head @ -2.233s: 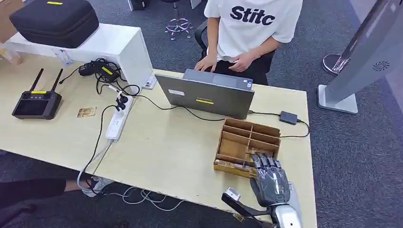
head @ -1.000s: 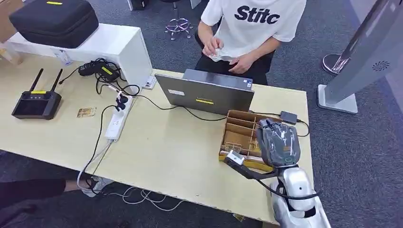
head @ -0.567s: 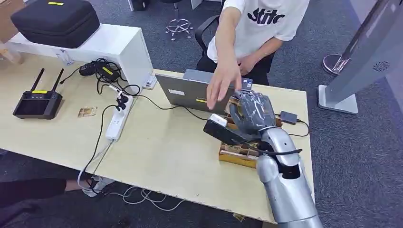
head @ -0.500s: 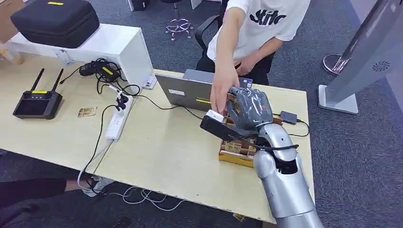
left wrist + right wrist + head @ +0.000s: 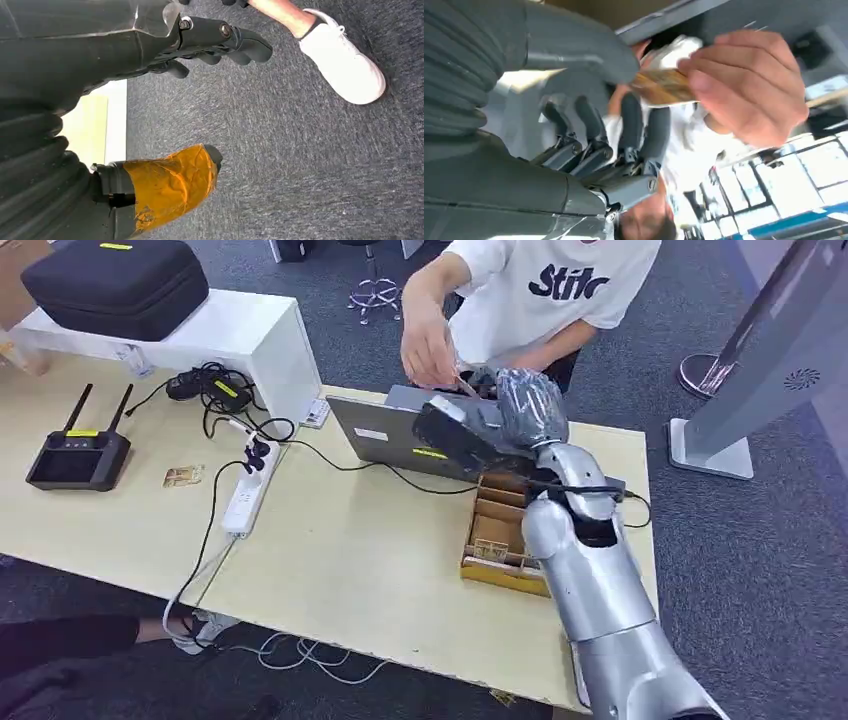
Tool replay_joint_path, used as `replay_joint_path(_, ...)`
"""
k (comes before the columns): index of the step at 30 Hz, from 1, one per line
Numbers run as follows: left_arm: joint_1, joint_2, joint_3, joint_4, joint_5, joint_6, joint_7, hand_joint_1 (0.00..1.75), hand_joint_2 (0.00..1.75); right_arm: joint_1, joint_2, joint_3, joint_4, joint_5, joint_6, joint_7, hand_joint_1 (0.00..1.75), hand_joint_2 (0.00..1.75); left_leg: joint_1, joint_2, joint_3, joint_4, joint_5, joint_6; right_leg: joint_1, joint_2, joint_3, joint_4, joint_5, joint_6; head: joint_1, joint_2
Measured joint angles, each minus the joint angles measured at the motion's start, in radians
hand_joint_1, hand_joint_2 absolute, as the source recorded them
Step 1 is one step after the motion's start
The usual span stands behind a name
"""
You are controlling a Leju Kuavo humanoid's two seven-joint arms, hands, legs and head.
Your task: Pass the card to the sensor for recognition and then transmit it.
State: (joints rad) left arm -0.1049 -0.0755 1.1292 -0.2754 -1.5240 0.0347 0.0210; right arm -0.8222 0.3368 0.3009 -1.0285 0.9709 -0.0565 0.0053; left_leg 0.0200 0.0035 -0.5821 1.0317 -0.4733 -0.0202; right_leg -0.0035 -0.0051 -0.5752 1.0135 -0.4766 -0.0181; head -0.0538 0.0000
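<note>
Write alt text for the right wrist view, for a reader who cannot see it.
The robot's grey right hand and a person's bare hand both grip a small gold-brown card, the robot's thick thumb pressing on its near end. Behind them, blurred, are the person's white shirt and bright windows.

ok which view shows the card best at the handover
The right wrist view: the card sits close up between the right hand's thumb and fingers, with the person's hand gripping its other end. The head view shows only a thin tan sliver by the person's fingers. The left wrist view looks at carpet.
</note>
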Motion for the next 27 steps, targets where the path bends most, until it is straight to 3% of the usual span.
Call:
replay_joint_path(4,0.002,-0.001,-0.007,0.003,-0.001,0.002,0.002,0.00,1.75,0.031,0.000,-0.172,-0.099,-0.446,-0.035,-0.102,0.00,1.75,0.000,-0.002,-0.001,0.001,0.000,0.000,0.000,-0.002,0.000,-0.001,0.000,0.000,0.000,0.000)
replay_joint_path(7,0.004,-0.002,-0.016,0.005,-0.001,0.003,0.008,0.00,1.75,0.053,0.000,-0.342,-0.182,-0.587,0.005,-0.136,0.00,1.75,0.000,-0.004,-0.002,0.001,0.000,0.000,0.000,-0.004,0.000,-0.001,0.000,0.001,0.000,0.000)
replay_joint_path(8,0.005,-0.002,-0.020,0.005,-0.001,0.003,0.008,0.00,1.75,0.060,0.000,-0.392,-0.204,-0.602,0.008,-0.140,0.00,0.00,0.000,-0.003,-0.002,0.001,0.000,0.000,0.000,-0.003,0.000,-0.001,0.001,0.001,0.001,0.000)
replay_joint_path(11,0.002,-0.001,-0.031,0.005,-0.001,0.007,0.009,0.00,1.75,0.068,-0.001,-0.505,-0.232,-0.814,-0.055,-0.141,0.00,0.00,0.000,-0.001,-0.002,0.001,0.000,0.000,0.000,-0.001,-0.002,-0.001,0.001,0.001,0.000,0.000)
replay_joint_path(13,-0.001,0.001,-0.039,0.005,-0.001,0.006,0.010,0.00,1.75,0.067,-0.019,-0.631,-0.219,-0.932,-0.063,-0.174,0.00,0.00,0.000,-0.003,-0.002,0.001,0.000,0.001,0.000,-0.004,0.000,-0.001,0.001,0.002,0.000,0.000)
replay_joint_path(17,0.000,0.009,-0.050,0.005,-0.001,0.005,0.010,0.00,1.75,0.072,-0.050,-0.834,-0.175,-0.943,-0.035,-0.219,0.00,0.00,0.000,-0.003,-0.003,0.001,0.001,0.001,0.000,-0.003,0.000,-0.001,0.002,0.002,0.000,0.000)
replay_joint_path(21,-0.010,0.012,-0.051,0.005,-0.001,0.005,0.010,0.00,1.75,0.073,-0.051,-0.907,-0.165,-0.922,-0.037,-0.217,0.00,0.00,0.000,0.002,-0.002,0.001,0.000,0.001,0.000,0.003,-0.003,-0.001,0.003,0.001,0.000,0.000)
replay_joint_path(23,-0.010,0.012,-0.056,0.005,-0.001,0.006,0.014,0.00,1.75,0.074,-0.066,-0.953,-0.158,-0.948,-0.102,-0.219,0.00,0.00,0.000,0.002,-0.002,0.001,0.001,0.001,0.000,0.003,-0.005,-0.001,0.003,0.000,0.000,0.000)
replay_joint_path(24,-0.012,0.013,-0.066,0.005,-0.001,0.005,0.021,0.00,1.75,0.081,-0.086,-0.994,-0.135,-0.988,-0.133,-0.237,0.00,1.75,0.001,0.000,-0.002,0.001,0.001,0.001,0.000,0.001,-0.004,-0.001,0.002,0.001,-0.001,0.000)
replay_joint_path(27,-0.023,0.013,-0.096,0.007,-0.001,-0.002,0.028,0.00,1.75,0.157,-0.194,-1.123,-0.022,-1.059,-0.147,-0.319,0.00,1.75,0.001,-0.016,-0.001,0.002,0.000,0.002,0.001,-0.015,0.003,-0.003,-0.003,0.004,0.001,0.000)
